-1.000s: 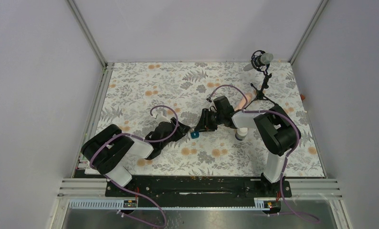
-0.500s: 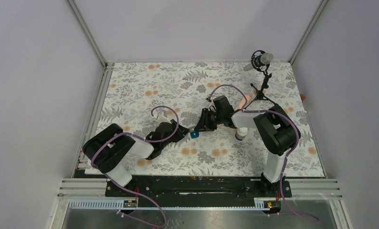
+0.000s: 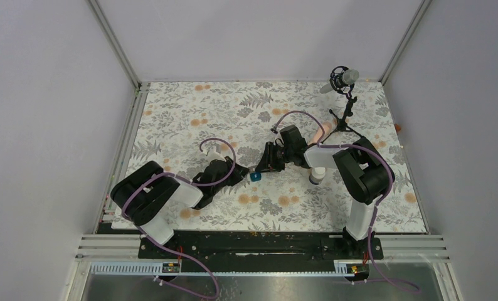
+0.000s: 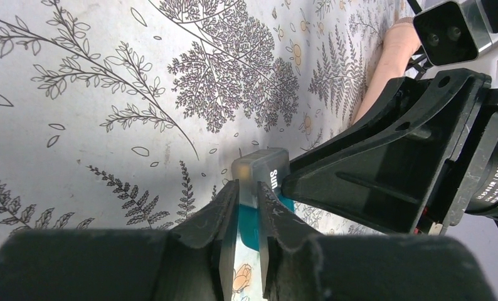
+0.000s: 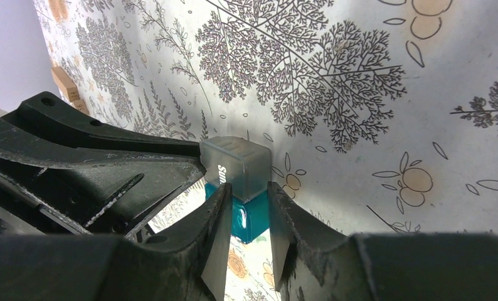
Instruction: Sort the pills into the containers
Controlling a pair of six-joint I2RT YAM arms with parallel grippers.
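The left fingers (image 4: 216,218) are clenched on the box (image 4: 259,177), one black tip on each side of its teal lower half, which shows in the narrow slot between them. The right fingers (image 5: 216,221) grasp the same box from the opposite side, tips pressed against the teal base just below the cap.

The box is a small cube of glossy teal plastic with a frosted, round-edged cap bearing the white letters "Sun" on one face. The cap is too cloudy to show whether anything lies inside. Whether the box rests on the bench (image 3: 190,113) or hangs just above it I cannot tell.

In the top view the box lies at mid-frame, between the two arms' tips. The fingers are matte black and scuffed. The bench carries a cloth printed with grey ferns and orange blossoms.

Right of centre, tucked beside the right arm, stands the bottle (image 3: 317,176), white and round, its contents hidden. A microphone (image 3: 342,78) on a tripod stands at the upper right.
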